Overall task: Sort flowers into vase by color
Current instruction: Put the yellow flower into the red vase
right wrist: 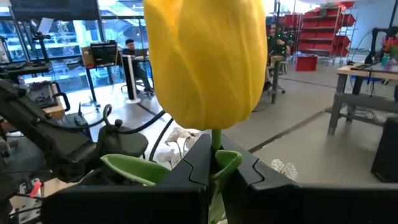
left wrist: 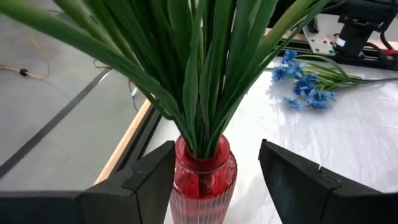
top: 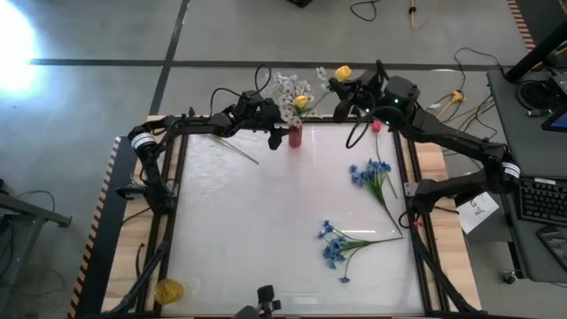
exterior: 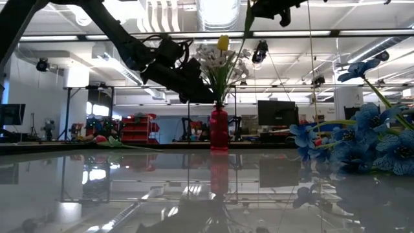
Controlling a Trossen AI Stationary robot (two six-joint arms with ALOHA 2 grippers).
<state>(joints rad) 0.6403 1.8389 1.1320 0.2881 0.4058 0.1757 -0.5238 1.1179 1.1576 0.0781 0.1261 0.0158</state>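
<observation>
left gripper (left wrist: pixel 214 180): fingers apart either side of red vase (left wrist: pixel 204 177) | right gripper (right wrist: pixel 214 168): clamped on yellow bud (right wrist: pixel 208 59) stem, raised near vase

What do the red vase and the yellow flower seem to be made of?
The vase looks like red glass, or maybe clear plastic: see-through, glossy, with ribbed walls showing the stems inside. The yellow flower looks artificial, probably fabric or soft plastic: smooth, matte, evenly colored petals on a plain green stem, pinched in the shut right claw.

Red ribbed vase (left wrist: pixel 204 177), yellow tulip (right wrist: pixel 205 59), blue flowers (top: pixel 334 244), green stems.
</observation>
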